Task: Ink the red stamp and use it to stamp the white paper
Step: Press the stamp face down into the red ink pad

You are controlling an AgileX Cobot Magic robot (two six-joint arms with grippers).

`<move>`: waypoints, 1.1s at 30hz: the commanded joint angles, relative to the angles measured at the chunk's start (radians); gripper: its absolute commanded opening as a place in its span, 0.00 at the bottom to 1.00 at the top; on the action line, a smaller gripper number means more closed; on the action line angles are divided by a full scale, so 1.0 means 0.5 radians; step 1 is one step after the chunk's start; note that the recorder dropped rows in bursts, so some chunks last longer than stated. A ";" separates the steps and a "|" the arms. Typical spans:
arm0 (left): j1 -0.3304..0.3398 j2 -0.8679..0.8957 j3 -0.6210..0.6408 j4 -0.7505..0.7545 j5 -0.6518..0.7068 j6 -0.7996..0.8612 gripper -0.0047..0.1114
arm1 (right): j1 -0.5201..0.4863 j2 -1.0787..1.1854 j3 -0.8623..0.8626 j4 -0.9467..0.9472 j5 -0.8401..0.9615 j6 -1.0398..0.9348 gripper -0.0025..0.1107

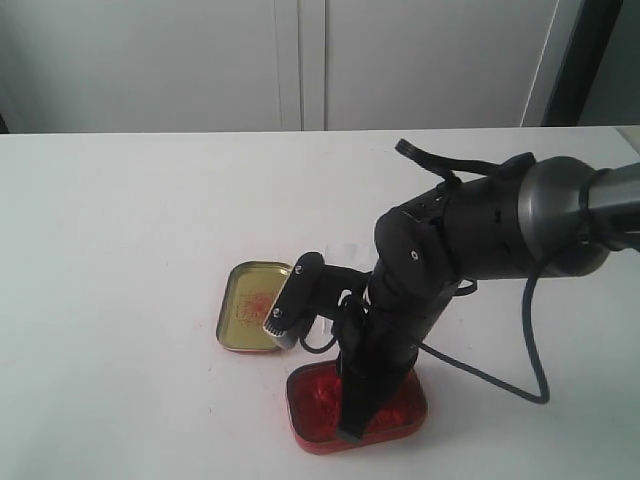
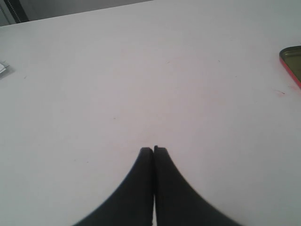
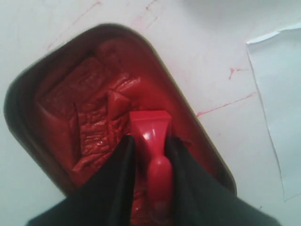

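Between the two black fingers of the right gripper [image 3: 150, 141] sits the red stamp [image 3: 151, 129]. The jaws squeeze its thin handle from both sides, so the gripper is holding it. The square base sticks out past the fingertips and faces the red ink paste [image 3: 89, 117] inside the ink tin [image 3: 19, 122]. I cannot tell if the base presses on the paste or hangs just over it.

The stamp is small, bright red and shiny. Its handle is narrow with a round bump, and it gets wide at the flat square end. The paste under it is lumpy and wrinkled.

The white paper [image 3: 282, 84] lies flat on the table [image 1: 120, 220], near the tin but not touching it. Thin red marks [image 3: 225, 101] are on the table by the paper's edge.

In the exterior view the right arm bends down over the tin. The tin's lid [image 1: 250, 305] lies open near it, gold inside with a little red smear.

The left gripper [image 2: 154, 151] is over a bare part of the table. Its jaws are pressed together with nothing in them.
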 commanded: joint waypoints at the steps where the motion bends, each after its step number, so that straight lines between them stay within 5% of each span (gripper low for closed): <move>1: 0.001 -0.007 0.006 -0.005 0.004 0.006 0.04 | 0.000 0.126 0.025 -0.005 -0.008 0.011 0.02; 33: 0.001 -0.007 0.006 -0.005 0.004 0.006 0.04 | 0.000 -0.117 0.021 -0.146 0.007 0.087 0.02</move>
